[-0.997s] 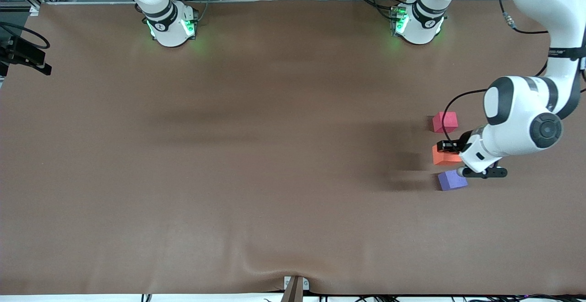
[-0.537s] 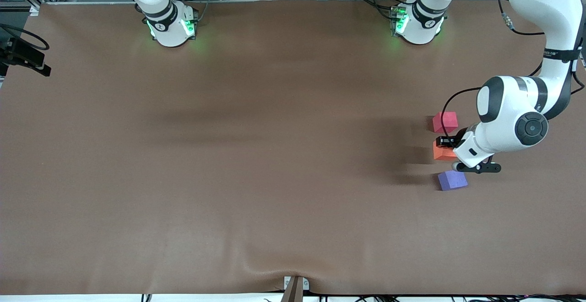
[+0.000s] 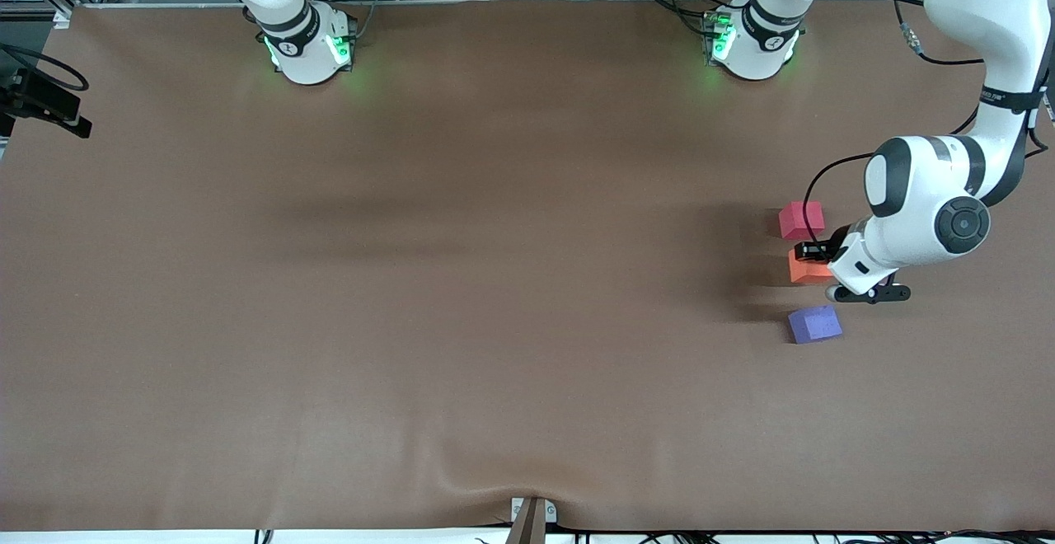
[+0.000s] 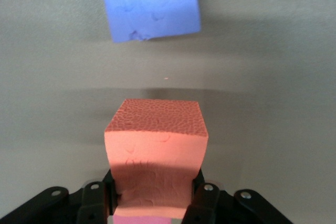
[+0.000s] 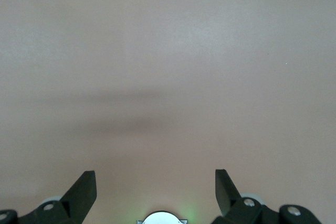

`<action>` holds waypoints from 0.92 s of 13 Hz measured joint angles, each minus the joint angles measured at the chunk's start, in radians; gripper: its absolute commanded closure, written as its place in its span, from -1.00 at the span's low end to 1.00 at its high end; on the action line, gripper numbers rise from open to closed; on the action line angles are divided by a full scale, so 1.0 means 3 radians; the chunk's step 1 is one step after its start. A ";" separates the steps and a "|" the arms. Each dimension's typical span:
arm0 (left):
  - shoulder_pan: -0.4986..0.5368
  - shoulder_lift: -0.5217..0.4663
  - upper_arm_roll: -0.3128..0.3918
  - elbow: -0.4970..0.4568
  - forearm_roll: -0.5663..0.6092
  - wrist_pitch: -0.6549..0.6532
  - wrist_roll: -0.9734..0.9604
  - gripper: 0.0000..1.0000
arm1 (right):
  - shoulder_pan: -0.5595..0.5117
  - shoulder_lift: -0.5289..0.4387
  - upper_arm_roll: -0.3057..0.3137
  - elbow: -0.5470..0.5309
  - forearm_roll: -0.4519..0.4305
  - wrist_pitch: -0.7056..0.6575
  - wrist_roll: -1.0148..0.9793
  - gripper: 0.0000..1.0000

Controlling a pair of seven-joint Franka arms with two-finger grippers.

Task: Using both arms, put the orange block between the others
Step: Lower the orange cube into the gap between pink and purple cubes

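The left claw [image 4: 152, 203] is gripping the orange block [image 3: 806, 268], its two fingers pressing in on the block's sides, as the left wrist view is showing. The claw is carrying the block over the gap between the red-pink cube [image 3: 801, 219] and the purple-blue cube [image 3: 814, 323], both of which are sitting on the brown desk [image 3: 461, 280] toward the left arm's end. The red-pink cube is lying farther from the front camera, the purple-blue one nearer. In the left wrist view the purple-blue cube [image 4: 149, 4] is showing clear of the held block, not touching it.

The step in hand looks to be the placing itself: the block is already lining up with the slot, and whether it is resting on the desk yet I cannot tell. The next move is probably calling for a straight lowering, keeping the block's faces square to its neighbours, then a parting of the fingers without nudging either cube.

The right claw [image 5: 155, 192] is waiting with its fingers spread wide apart over bare desk, holding nothing; its arm is partly out of the front view, with the base and the claw still showing.

No containers are appearing anywhere on the desk
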 measured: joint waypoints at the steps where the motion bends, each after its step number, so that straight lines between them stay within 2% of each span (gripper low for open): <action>1: 0.0018 0.0006 0.0000 -0.0011 0.0000 0.0015 0.0011 1.00 | 0.0000 0.0000 0.0000 0.0000 0.0000 0.0000 0.0000 -1.00; 12: 0.0082 0.0247 -0.0004 -0.0034 0.0001 0.0293 0.0011 1.00 | 0.0000 0.0000 0.0000 0.0000 0.0000 0.0000 0.0001 -1.00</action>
